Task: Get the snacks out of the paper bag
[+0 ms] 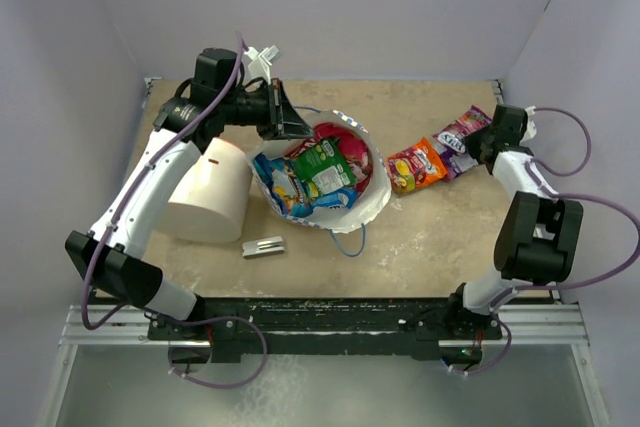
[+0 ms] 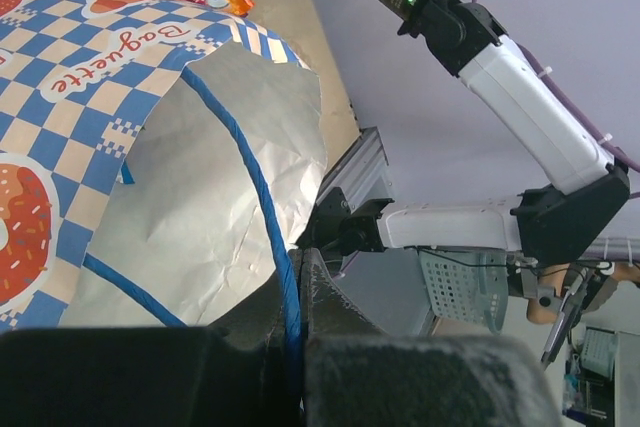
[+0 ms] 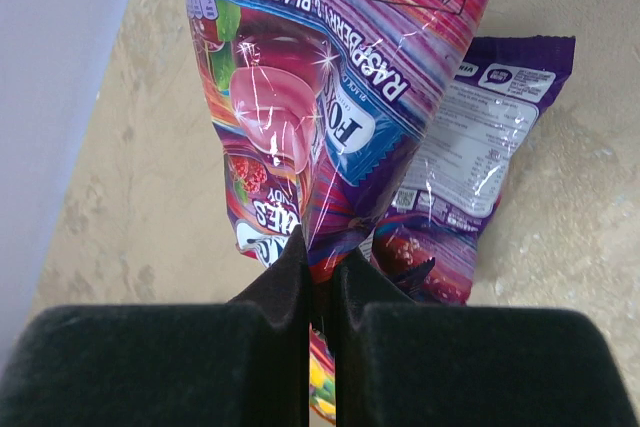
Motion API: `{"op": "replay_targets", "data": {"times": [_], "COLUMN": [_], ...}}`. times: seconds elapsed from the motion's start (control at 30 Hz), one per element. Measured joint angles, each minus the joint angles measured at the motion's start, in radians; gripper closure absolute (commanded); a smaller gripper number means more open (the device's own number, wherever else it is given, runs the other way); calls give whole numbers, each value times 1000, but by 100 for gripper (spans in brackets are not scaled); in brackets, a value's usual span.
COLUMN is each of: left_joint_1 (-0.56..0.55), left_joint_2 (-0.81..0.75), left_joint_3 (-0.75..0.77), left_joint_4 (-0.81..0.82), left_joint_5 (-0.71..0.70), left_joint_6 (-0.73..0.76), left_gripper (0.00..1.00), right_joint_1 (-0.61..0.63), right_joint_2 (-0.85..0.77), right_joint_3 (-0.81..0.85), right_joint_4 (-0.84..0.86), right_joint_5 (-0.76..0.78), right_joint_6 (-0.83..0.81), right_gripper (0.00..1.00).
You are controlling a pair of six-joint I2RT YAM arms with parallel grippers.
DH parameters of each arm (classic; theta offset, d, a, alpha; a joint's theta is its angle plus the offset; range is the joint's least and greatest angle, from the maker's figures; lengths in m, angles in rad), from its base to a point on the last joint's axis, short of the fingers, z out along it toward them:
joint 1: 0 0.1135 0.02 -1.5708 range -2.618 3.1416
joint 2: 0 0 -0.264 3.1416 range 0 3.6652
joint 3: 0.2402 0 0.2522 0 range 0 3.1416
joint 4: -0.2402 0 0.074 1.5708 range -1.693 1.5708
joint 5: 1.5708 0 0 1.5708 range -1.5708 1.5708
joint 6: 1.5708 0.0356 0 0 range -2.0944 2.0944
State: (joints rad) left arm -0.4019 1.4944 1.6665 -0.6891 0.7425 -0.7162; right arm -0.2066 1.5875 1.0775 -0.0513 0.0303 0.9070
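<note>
Right jaws pinch a pink-purple packet (image 3: 300, 127); left jaws clamp the bag handle (image 2: 262, 207).

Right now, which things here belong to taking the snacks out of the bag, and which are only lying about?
Job: paper bag, held by the left gripper; green packet and blue packet inside it; orange packet and second purple packet, already out; purple raspberry packet in the right gripper.
Lying about: white cylinder; grey metal clip.
</note>
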Motion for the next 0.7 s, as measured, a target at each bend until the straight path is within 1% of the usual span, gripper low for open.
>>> {"op": "replay_targets", "data": {"times": [0.17,0.27,0.33,0.43,0.53,0.6,0.7], "left_joint_1": [0,0,0,0,0,0,0], "left_joint_2": [8,16,19,19,19,19,19], "left_joint_3": [0,1,2,2,2,2,2], "left_joint_4": [-9,-9,-8,-8,-8,-9,-9], "left_joint_5": [0,0,0,1,1,1,1], "left_joint_6": [3,-2,-5,-6,-5,-5,-5], "left_gripper": [100,100,100,100,100,100,100], "right_joint_1": [-16,-16,-16,-16,-23,-25,-26], "right_joint_2": [77,109,112,116,132,140,140], "right_joint_3": [0,-7,-32,-80,-83,-84,-85], "right_joint_4": [42,56,74,121,142,143,125], "right_joint_5": [-35,-60,-70,-74,-79,-79,-78], "right_joint_6": [76,123,148,168,163,154,122], "right_gripper": [99,96,91,79,66,55,42]}}
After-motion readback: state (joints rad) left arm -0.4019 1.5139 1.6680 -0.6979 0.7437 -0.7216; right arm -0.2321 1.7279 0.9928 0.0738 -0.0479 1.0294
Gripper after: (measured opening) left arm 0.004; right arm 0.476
